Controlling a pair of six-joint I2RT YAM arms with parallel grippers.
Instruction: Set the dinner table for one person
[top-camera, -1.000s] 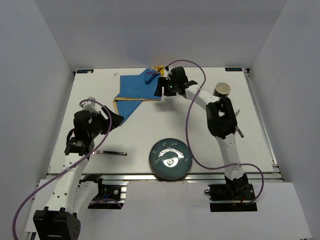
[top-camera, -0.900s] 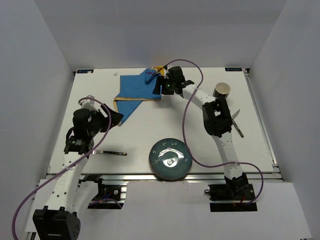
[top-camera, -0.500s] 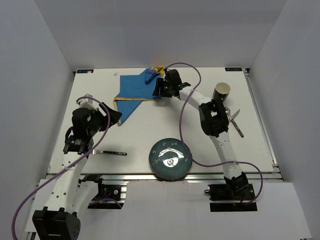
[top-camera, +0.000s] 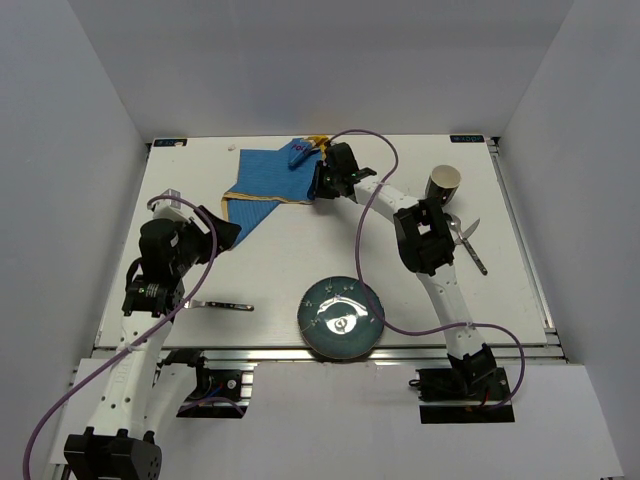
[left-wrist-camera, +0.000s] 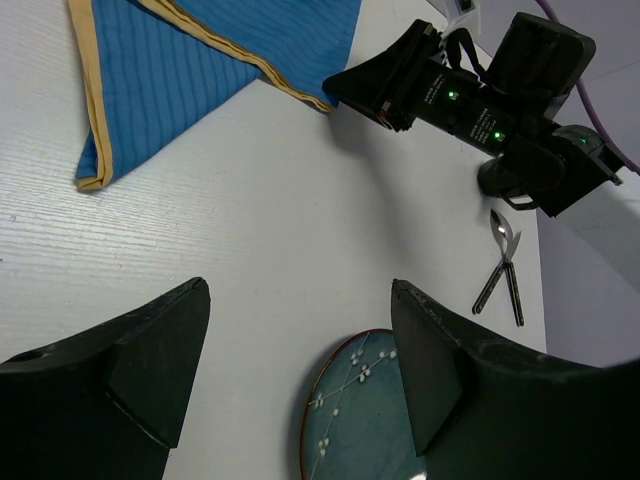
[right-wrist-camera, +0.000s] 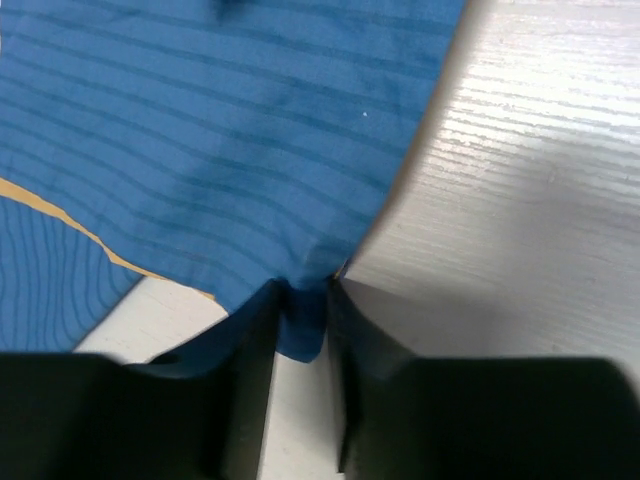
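Note:
A blue placemat (top-camera: 268, 180) with a yellow hem lies partly folded at the back of the white dinner table (top-camera: 300, 250). My right gripper (top-camera: 318, 185) is low at the mat's right corner. In the right wrist view the fingers are shut on that corner of the placemat (right-wrist-camera: 220, 130), with blue cloth pinched in the right gripper (right-wrist-camera: 303, 300). My left gripper (top-camera: 232, 232) hangs open over the table's left side, short of the mat's lower fold. The left wrist view shows the left gripper (left-wrist-camera: 300, 300) holding nothing, with bare table and the plate (left-wrist-camera: 360, 420) under it.
A dark teal plate (top-camera: 341, 317) sits near the front edge. A dark mug (top-camera: 444, 183) stands at the back right, with metal cutlery (top-camera: 470, 245) lying beside the right arm. A dark-handled utensil (top-camera: 222, 305) lies at the front left. A metal rail runs along the front.
The right gripper's fingers have shut on the placemat's corner and the arm has edged left. The left arm has drawn slightly back toward the near left, still open.

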